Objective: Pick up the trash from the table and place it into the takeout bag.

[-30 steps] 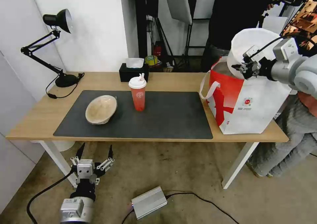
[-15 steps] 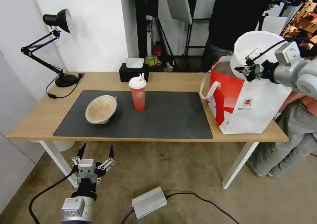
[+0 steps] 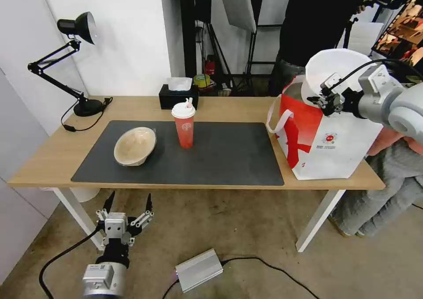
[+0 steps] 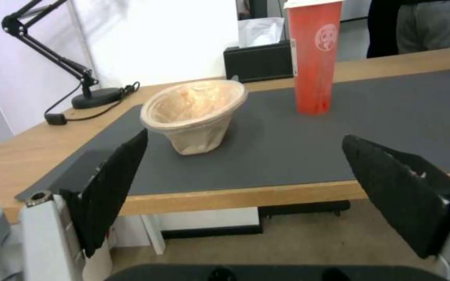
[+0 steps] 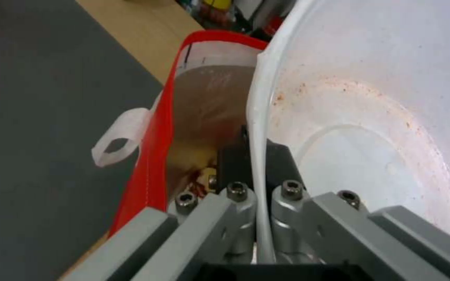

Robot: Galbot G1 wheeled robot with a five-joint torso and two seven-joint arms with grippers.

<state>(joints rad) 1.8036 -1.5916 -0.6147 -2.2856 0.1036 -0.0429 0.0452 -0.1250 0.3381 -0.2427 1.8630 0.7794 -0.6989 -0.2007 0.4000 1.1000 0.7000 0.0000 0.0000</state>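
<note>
The wide white bowl [image 3: 335, 72] is held tipped on edge above the open mouth of the takeout bag [image 3: 328, 136], its lower part already within the bag's opening. The right gripper [image 3: 325, 101] is pressed together on the bowl's rim, one finger on each side of the thin white wall, as is seen closely in the right wrist view, where the rim [image 5: 256, 156] runs between the clamped fingers [image 5: 235, 164]. Reddish specks and smears are seen on the bowl's inner surface [image 5: 371, 128]. The bag's red edge and a white strap handle [image 5: 118, 136] are seen just beside the bowl, with the lined interior of the bag below it.

The takeout bag is stood at one end of the light-wood table [image 3: 57, 153], just beside the dark grey mat [image 3: 220, 158]. On the mat, well apart from the bag, the red drink cup [image 3: 184, 123] with its white lid is stood upright, and the beige pulp bowl [image 3: 135, 145] is lain tilted farther from the bag than the cup. A black tissue box [image 3: 178, 95] is placed behind the cup.

The left gripper [image 3: 127, 211] is held low in front of the table's edge, far from the bag, with its black fingers [image 4: 113, 183] spread wide and nothing between them.
</note>
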